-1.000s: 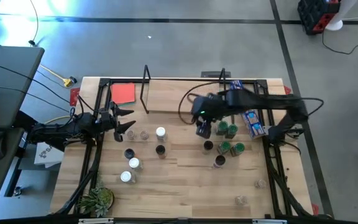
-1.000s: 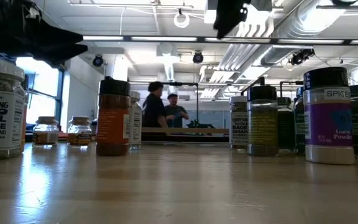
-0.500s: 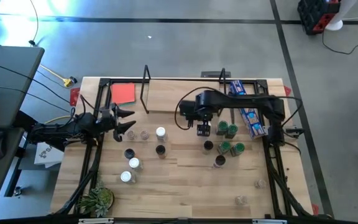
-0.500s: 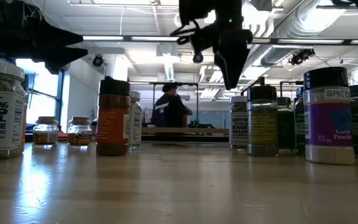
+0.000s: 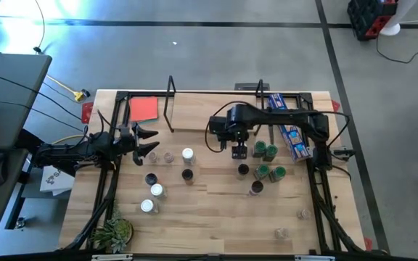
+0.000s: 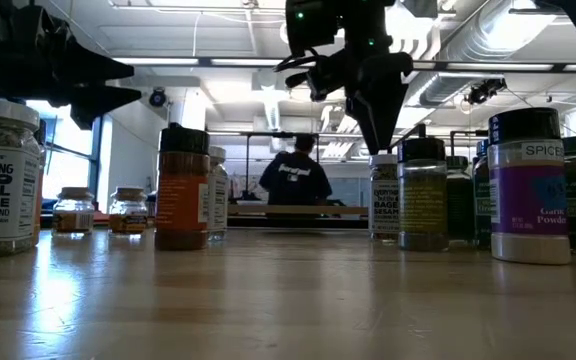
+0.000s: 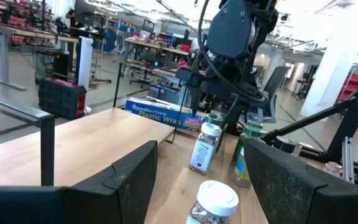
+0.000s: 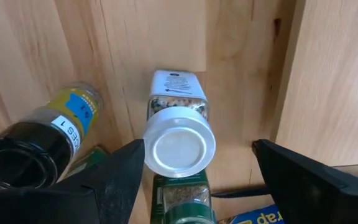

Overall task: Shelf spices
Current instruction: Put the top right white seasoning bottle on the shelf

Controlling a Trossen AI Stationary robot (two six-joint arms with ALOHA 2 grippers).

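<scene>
Overhead arrangement, read from the near edge of the bench (image 5: 216,217) toward the far edge. Two white-lidded jars (image 5: 152,199) stand at about 7 o'clock from bench centre; a dark-lidded jar (image 5: 256,188) stands at about 4 o'clock. Farther in, a green-lidded pair (image 5: 271,172) lies at 3 o'clock, with a second green-lidded pair (image 5: 264,151) beyond it, toward 2 o'clock.

The right gripper (image 5: 239,151) hangs above the bench just right of centre, directly over a white-lidded square jar (image 8: 179,144). In the right wrist view its fingers (image 8: 120,180) are spread wide to either side of that lid, not touching it; a black-lidded jar (image 8: 36,146) stands beside the square jar.

The left gripper (image 5: 145,142) waits at 9 o'clock, fingers wide apart and holding nothing, with a white-lidded jar (image 5: 187,154) and two clear jars (image 5: 162,157) near it.

The shelf (image 5: 209,110) stands along the far edge at 12 o'clock, with no jar on it. A red card (image 5: 144,109) lies at 11 o'clock, and a blue packet (image 5: 289,125) at 2 o'clock.

In the level view, a person (image 6: 294,180) stands in the room beyond the bench.
</scene>
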